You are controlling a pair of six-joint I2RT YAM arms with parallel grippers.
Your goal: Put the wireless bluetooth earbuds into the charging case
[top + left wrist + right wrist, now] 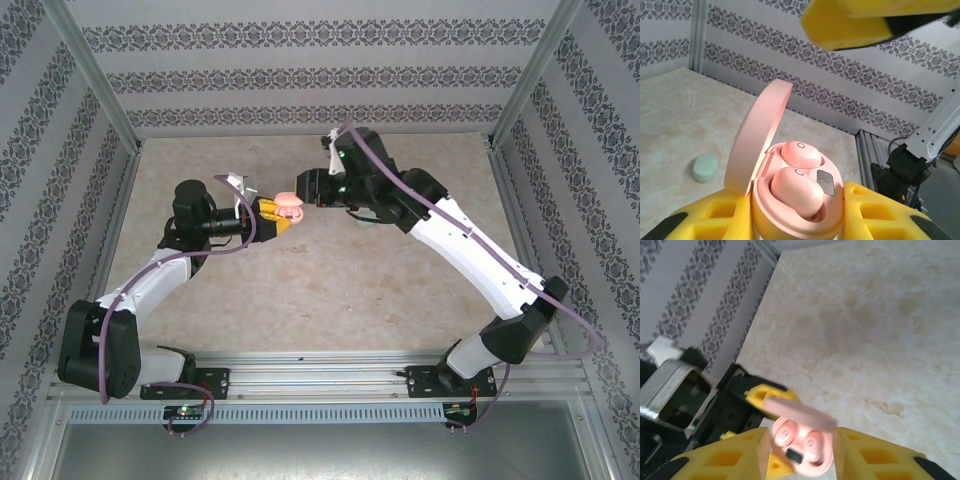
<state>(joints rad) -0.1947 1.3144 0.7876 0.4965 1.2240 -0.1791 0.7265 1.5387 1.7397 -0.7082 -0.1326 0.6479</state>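
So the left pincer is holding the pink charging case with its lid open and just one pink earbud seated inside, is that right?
Not quite. The left pincer does hold the pink charging case with its lid open, but two pink earbuds are seated inside, not one. The left wrist view shows both, one behind the other.

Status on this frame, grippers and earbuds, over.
Left gripper shut on open pink case. Both pink earbuds seated inside. Right gripper open, poised over it. Mint case apart on table.
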